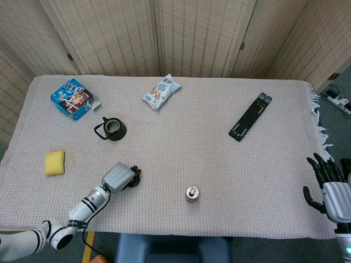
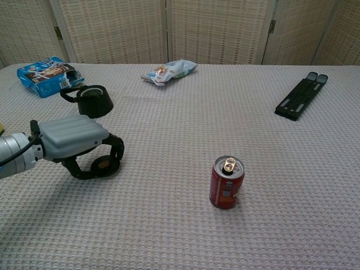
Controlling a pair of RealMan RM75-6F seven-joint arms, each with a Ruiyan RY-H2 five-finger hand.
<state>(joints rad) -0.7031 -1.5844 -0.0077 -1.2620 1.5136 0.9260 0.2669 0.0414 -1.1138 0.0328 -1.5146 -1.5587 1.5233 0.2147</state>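
Black fingers of my left hand (image 2: 76,143) curl round the small dark disc (image 2: 104,165), pinning it flat on the tablecloth (image 2: 185,112), my right hand (image 1: 332,183) spread idle.

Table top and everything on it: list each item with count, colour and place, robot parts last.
Woven table cloth: one, pinkish beige, covering the whole table.
Blue cardboard snack box: one, blue, far left corner, one end open.
Crinkly snack bag: one, white and blue, far centre.
Black open cup with a handle: one, black, left of centre.
Yellow sponge block: one, yellow, left edge.
Red drink can: one, red, upright, near centre.
Black folding stand: one, black, lying flat, far right.
Small round black disc: one, black with brown centre, under the left hand's curled fingers.
Left hand: grey and black, curled around the disc.
Right hand: black fingers spread, off the table's right edge.
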